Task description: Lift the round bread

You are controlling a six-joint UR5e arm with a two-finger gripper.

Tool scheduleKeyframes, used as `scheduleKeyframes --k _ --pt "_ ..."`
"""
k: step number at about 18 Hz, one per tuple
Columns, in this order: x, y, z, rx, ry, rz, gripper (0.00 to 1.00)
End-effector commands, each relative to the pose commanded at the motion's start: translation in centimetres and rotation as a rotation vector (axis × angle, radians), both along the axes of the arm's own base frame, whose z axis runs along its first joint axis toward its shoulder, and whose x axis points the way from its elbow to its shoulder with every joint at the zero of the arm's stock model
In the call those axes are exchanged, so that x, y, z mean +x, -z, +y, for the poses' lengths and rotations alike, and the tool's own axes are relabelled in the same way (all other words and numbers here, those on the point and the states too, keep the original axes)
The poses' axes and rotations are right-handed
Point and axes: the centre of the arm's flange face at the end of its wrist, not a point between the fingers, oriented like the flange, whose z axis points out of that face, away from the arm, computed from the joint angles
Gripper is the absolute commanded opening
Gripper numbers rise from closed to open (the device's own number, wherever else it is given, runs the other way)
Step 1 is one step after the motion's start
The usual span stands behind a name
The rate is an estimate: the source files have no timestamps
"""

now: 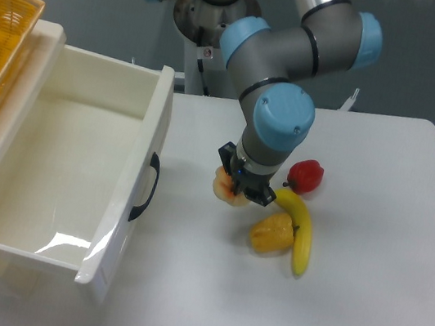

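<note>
The round bread shows as a small orange and cream lump at the lower left of my gripper, lifted a little above the white table. The gripper points straight down and its dark fingers are shut on the bread, hiding most of it. The grey and blue wrist of the arm stands right above.
A yellow-orange chunk and a banana lie just right of and below the gripper, a red pepper beyond them. A large white bin with a black handle stands to the left, next to a wicker basket holding something green.
</note>
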Motion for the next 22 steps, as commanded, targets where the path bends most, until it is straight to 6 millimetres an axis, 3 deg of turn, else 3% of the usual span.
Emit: scheduleKeyframes --k 22 --pt "-0.01 -0.68 -0.54 0.0 -0.011 -0.002 0.08"
